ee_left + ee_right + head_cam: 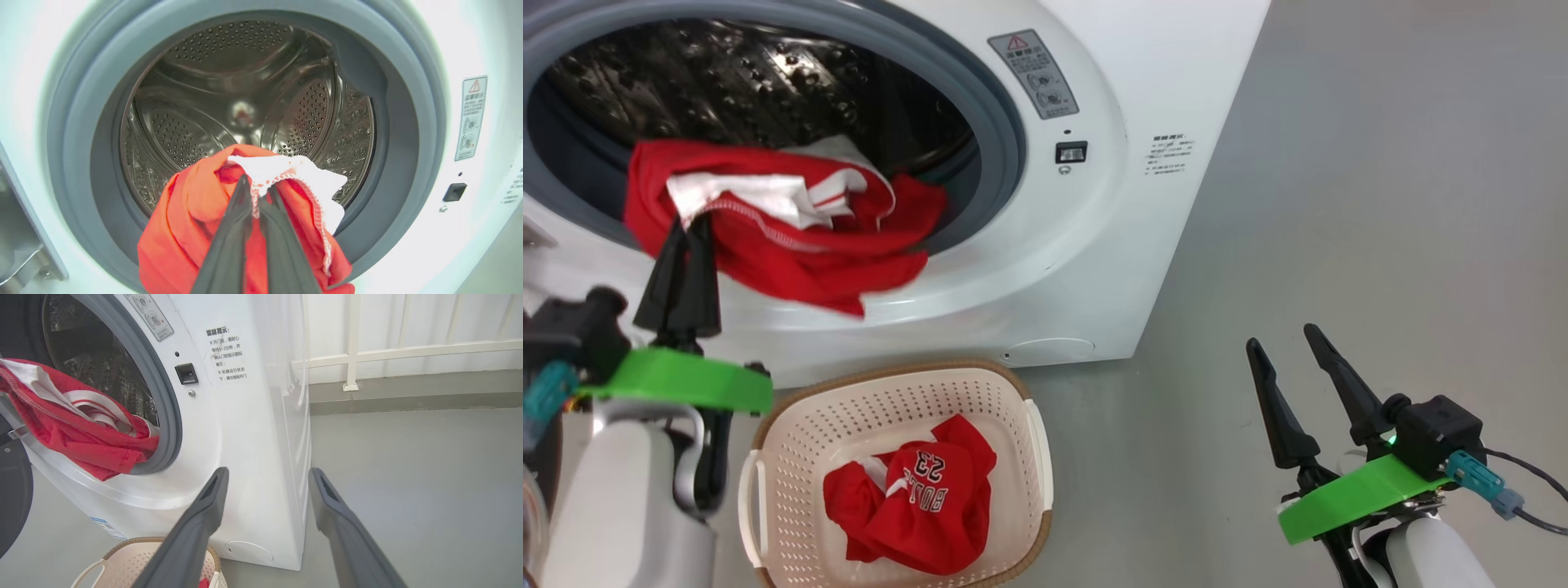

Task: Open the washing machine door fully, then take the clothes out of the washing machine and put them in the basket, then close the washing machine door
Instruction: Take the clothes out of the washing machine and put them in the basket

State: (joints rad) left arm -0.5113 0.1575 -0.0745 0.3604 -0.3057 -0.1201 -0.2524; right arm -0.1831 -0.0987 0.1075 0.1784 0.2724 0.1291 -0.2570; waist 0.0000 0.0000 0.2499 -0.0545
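Left gripper (690, 222) clamped on clothes (792, 245) — tips half-hidden in cloth; right gripper (1282, 336) apart; door (12, 498) seemingly cropped.

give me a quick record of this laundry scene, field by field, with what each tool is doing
left tool: shut on a red garment at the mouth of the washing machine
red garment: draped over the lower edge of the grey seal, part hanging outside the drum
right tool: open, empty, over the floor beside the machine
basket: on the floor in front of the machine, holding one red jersey
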